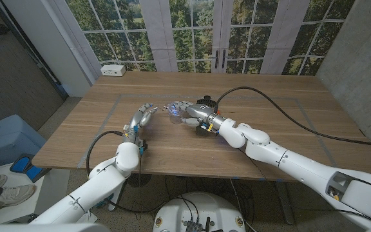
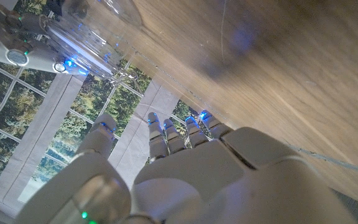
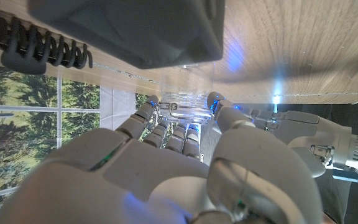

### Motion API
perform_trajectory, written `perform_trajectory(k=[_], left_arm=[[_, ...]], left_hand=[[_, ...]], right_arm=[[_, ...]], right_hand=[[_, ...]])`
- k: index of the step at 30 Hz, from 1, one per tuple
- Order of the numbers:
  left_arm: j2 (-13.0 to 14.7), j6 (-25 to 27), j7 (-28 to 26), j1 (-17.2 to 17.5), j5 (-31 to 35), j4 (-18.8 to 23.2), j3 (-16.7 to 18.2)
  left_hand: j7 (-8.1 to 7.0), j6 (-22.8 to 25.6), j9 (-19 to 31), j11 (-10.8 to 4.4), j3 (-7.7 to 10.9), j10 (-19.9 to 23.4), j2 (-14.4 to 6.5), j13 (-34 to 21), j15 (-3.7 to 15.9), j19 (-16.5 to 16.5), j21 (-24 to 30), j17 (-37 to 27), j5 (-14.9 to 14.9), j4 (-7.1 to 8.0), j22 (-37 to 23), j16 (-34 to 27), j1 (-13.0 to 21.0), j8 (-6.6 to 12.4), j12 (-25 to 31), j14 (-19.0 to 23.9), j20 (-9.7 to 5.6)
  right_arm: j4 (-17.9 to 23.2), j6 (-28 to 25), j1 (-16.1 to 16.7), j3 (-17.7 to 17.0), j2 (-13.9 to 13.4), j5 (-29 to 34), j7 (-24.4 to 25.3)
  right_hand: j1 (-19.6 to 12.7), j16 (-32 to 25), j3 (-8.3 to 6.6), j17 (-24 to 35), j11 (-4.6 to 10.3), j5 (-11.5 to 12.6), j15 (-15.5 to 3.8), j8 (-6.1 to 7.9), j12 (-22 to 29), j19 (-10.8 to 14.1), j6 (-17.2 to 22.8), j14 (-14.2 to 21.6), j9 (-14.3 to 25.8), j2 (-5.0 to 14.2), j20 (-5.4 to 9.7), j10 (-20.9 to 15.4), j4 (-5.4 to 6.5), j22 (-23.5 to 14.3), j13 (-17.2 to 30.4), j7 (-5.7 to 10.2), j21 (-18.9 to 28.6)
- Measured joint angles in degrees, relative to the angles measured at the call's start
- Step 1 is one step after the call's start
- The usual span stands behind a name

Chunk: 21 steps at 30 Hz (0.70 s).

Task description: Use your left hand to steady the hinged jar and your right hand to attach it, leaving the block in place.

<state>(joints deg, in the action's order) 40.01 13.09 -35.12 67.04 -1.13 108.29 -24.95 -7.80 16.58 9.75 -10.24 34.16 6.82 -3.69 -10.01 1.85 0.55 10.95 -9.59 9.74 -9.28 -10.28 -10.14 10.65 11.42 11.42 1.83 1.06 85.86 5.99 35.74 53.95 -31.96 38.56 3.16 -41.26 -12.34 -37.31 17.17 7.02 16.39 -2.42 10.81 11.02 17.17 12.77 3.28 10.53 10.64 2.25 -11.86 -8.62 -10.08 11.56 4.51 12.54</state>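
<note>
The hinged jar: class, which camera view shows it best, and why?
The head view: most of the clear hinged jar shows in the right hand's fingers, between both hands. The left wrist view catches only part of its glass wall, close and blurred; the right wrist view shows glass and wire between the right hand's fingers.

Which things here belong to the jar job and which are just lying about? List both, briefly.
Job:
- hinged jar
- left hand, beside the jar
- right hand, fingers around the jar

Lying about:
- dark block
- white box near the table's far edge
- black cable across the table
- blue bin on the floor
</note>
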Motion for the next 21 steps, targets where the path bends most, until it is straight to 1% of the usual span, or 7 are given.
perform_trajectory(k=[6,10,12,15,17,19,21], left_arm=[[0.97,1.54,0.13,-1.16,3.59,0.34,-1.51],[1.53,2.18,1.02,-1.83,5.47,0.44,-2.16],[1.86,2.47,1.52,-2.27,6.16,0.55,-2.57],[2.19,3.15,2.55,-2.75,7.35,0.69,-2.96],[2.65,3.86,3.48,-3.48,8.18,0.91,-3.51],[2.84,3.86,3.48,-3.82,8.18,1.00,-3.74],[3.10,4.66,4.82,-4.30,9.14,1.12,-4.04]], left_hand=[[-0.04,-0.04,0.00,-0.38,0.00,-0.42,-0.39,0.00,-0.11,0.57,0.00,0.00,0.00,0.00,-0.28,0.00,-0.39,0.00,-0.20,-0.72,-0.03],[-1.14,0.53,0.00,-0.66,0.00,-0.39,-0.42,0.00,-0.02,1.52,0.00,0.00,0.00,0.00,-0.28,0.00,-0.42,-0.09,-0.20,-1.25,0.09],[-1.33,0.72,0.00,-1.14,0.00,-0.28,-0.69,0.00,0.12,2.04,0.00,0.00,0.00,0.00,-0.28,0.00,-0.68,-0.20,-0.20,-1.56,0.15],[-1.93,1.34,0.00,-1.24,0.00,-0.17,-0.74,0.01,-0.11,2.31,0.00,-0.03,0.00,0.00,-0.28,0.00,-0.74,-0.20,-0.20,-1.95,0.27],[-2.11,1.99,-0.01,-1.44,-0.24,0.02,-1.07,0.01,0.04,2.61,0.00,-0.15,0.00,0.24,-0.28,0.00,-1.06,-0.20,-0.18,-2.09,-0.03],[-2.23,2.29,-0.01,-1.61,-0.34,0.46,-1.44,0.01,0.00,2.85,0.00,-0.16,0.00,0.71,-0.28,0.00,-1.44,-0.20,-0.18,-2.46,0.20],[-2.43,2.49,-0.01,-1.36,-0.31,0.71,-1.71,0.01,-0.14,3.08,0.00,-0.23,0.00,0.81,-0.28,0.00,-1.75,-0.19,-0.18,-2.60,0.11]], right_arm=[[-0.65,0.05,-0.34,0.29,0.24,-0.16,0.00],[-1.02,0.06,-0.55,0.47,0.33,-0.23,0.00],[-1.16,0.07,-0.63,0.53,0.37,-0.28,-0.01],[-1.42,0.08,-0.76,0.64,0.41,-0.37,-0.01],[-1.48,0.08,-0.82,0.67,0.41,-0.42,-0.01],[-1.48,0.09,-0.82,0.67,0.41,-0.47,-0.01],[-1.64,0.09,-0.92,0.72,0.41,-0.51,-0.02]], right_hand=[[0.00,-0.18,0.48,-0.10,-0.09,0.00,0.00,-0.01,-0.07,0.01,-0.01,-0.01,0.00,0.00,0.00,0.10,0.01,0.00,0.00,0.00,0.05],[0.00,-0.18,0.48,-0.10,-0.10,0.00,0.01,-0.06,-0.19,0.01,-0.01,-0.01,0.00,0.00,0.00,0.10,0.01,0.00,0.00,0.01,0.05],[0.00,-0.17,0.48,-0.10,-0.19,0.28,0.01,-0.06,-0.19,0.01,-0.01,-0.01,0.01,0.00,0.00,0.20,0.01,0.00,0.00,0.01,0.05],[0.00,-0.16,0.48,-0.18,-0.19,0.45,0.01,-0.07,-0.19,0.01,-0.01,-0.02,0.01,0.00,0.00,0.21,0.01,0.00,0.00,0.01,0.05],[0.00,-0.11,0.47,-0.22,-0.20,0.45,0.01,-0.08,-0.19,0.01,-0.02,-0.02,0.01,0.00,0.00,0.21,0.01,0.00,0.00,0.01,0.05],[0.00,-0.10,0.81,-0.34,-0.19,0.45,0.01,-0.19,-0.19,0.01,-0.02,-0.02,0.01,0.00,0.00,0.20,0.00,0.01,0.00,0.01,0.05],[0.00,-0.02,0.87,-0.34,-0.17,0.45,0.01,-0.17,-0.19,0.01,-0.02,-0.02,0.01,0.00,0.00,0.18,0.08,0.01,0.00,0.01,0.05]])
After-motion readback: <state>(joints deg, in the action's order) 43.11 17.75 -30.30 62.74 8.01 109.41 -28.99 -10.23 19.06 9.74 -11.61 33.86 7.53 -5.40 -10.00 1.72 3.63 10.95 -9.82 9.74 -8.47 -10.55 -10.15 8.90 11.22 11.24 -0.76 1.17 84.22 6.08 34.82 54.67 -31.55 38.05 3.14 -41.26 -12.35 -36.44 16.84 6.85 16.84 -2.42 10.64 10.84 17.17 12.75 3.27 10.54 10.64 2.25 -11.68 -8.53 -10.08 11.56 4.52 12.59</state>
